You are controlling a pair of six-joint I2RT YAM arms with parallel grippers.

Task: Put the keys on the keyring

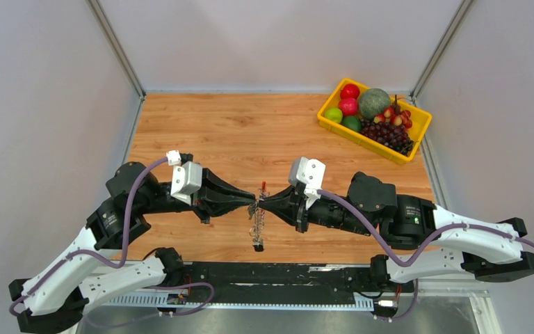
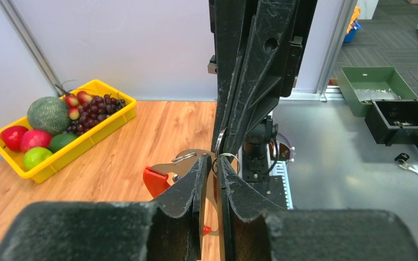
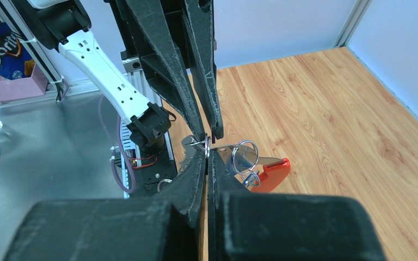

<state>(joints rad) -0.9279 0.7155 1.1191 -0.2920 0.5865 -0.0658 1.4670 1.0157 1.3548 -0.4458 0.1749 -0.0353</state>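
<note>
My left pincer narrowly grips the keyring; my right pincer, at three o'clock, is shut. I should hold both steady, threading slowly.

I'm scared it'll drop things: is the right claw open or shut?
Shut. On the right claw, both fingers press together with no gap.

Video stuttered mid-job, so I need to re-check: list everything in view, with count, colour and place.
keyring: one, grey with red part, above mid-table between both hands
keys: bunch, count unclear, one black head, hanging under the keyring
tray: one, yellow, table's far right corner
fruit: several, red, green, dark grapes, in the tray
table: one, wood-brown, under everything
bin: one, green, off the table
box: one, black, beside the bin
left hand: one, black, closed at the keyring
right hand: one, black, shut at the keyring
</note>
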